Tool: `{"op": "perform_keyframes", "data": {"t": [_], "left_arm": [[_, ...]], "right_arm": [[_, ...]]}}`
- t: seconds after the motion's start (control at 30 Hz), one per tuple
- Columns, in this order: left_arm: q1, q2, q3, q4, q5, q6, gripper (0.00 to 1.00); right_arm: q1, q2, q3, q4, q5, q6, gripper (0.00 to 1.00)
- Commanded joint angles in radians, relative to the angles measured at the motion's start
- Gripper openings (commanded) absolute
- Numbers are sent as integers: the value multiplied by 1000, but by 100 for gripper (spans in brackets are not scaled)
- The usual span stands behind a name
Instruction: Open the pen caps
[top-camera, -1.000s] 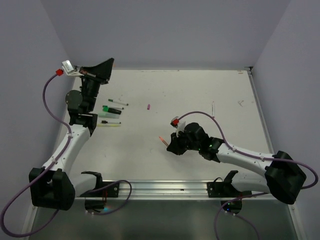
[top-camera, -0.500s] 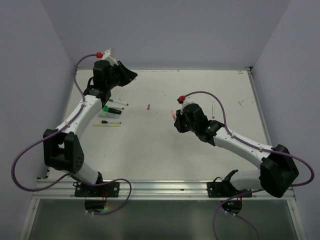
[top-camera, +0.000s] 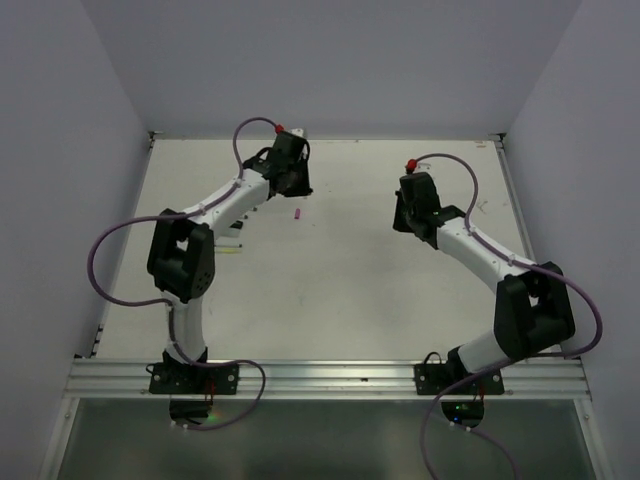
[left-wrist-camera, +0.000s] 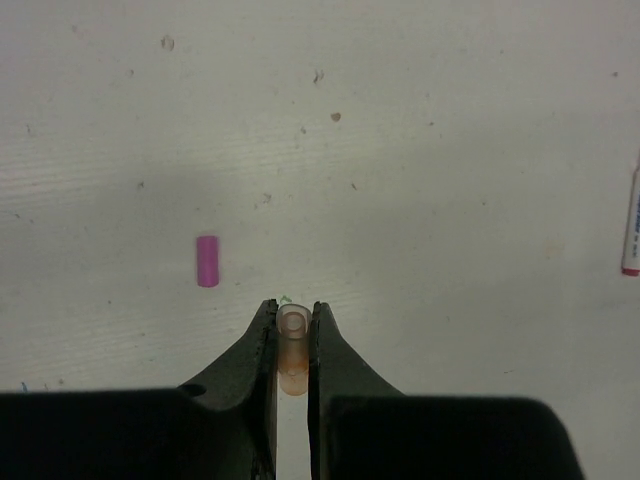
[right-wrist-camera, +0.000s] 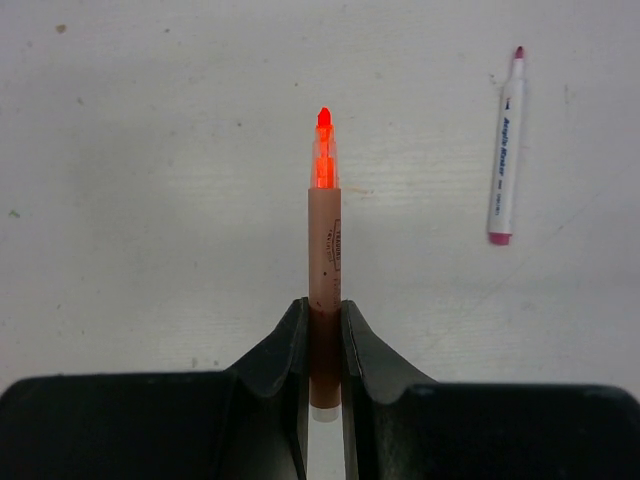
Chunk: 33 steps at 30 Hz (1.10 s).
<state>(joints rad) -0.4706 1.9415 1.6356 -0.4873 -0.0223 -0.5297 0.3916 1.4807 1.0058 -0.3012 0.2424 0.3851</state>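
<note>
One cap (left-wrist-camera: 292, 350) in left end effector (left-wrist-camera: 292, 312), pen (right-wrist-camera: 324, 230) in right end effector (right-wrist-camera: 323, 308)

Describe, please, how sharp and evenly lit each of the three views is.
Top external: soft, even light, no glare, all sharp. Left wrist: table sharp, a faint shadow band near the pink cap; left gripper nearly black. Right wrist: the pen sharp, its orange tip oversaturated.

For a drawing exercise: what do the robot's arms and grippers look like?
The left arm and right arm have white links, black joints. A purple cable loops along each, with a red plug. The left gripper and right gripper have black, tapering fingers.
</note>
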Motion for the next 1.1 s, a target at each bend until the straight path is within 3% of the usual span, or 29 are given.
{"op": "perform_keyframes", "data": {"t": [0.0,0.27,0.77,1.07], "left_arm": [[-16,60,67,-80,-103,23,5],[-39,200,152,-123,-171,13,7],[-45,258,96,-74,-195,-39,13],[-45,283,93,-71,-214,-49,16]], "right_arm": [[-46,39,62,-15,47,-9,0],[-143,151,99,7,14,-35,0],[-215,320,157,14,-43,-75,0],[-229,359,178,14,-28,-100,5]]}}
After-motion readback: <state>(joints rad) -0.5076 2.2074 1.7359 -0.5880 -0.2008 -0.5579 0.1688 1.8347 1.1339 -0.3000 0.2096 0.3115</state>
